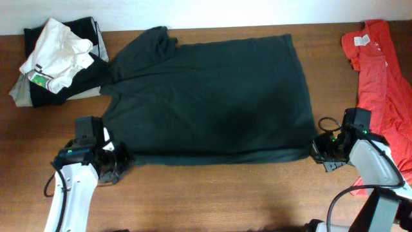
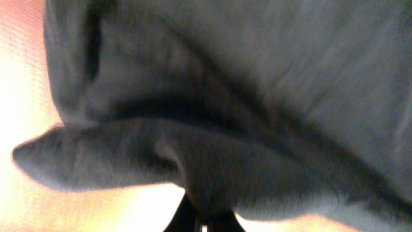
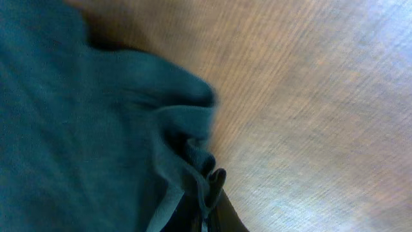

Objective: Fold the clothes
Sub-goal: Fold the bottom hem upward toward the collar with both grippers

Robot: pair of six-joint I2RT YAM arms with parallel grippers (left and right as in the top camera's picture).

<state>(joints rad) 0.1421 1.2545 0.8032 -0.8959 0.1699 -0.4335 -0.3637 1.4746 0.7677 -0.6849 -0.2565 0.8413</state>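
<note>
A black T-shirt (image 1: 212,96) lies spread flat across the middle of the wooden table (image 1: 219,200), its plain side up. My left gripper (image 1: 122,161) is shut on the shirt's near left corner, and in the left wrist view the dark cloth (image 2: 257,77) bunches into the closed jaws (image 2: 205,222). At the near right corner my right gripper (image 1: 317,149) is shut on the hem. The right wrist view shows the gathered cloth (image 3: 77,129) pinched at my right gripper (image 3: 206,216), with one fingertip (image 3: 217,180) showing. A red-orange T-shirt (image 1: 386,71) lies at the table's right edge.
A pile of white, black and grey garments (image 1: 58,61) sits at the back left corner. Bare wood (image 3: 322,96) runs along the front of the table between my two arms. The red-orange shirt lies just behind my right arm.
</note>
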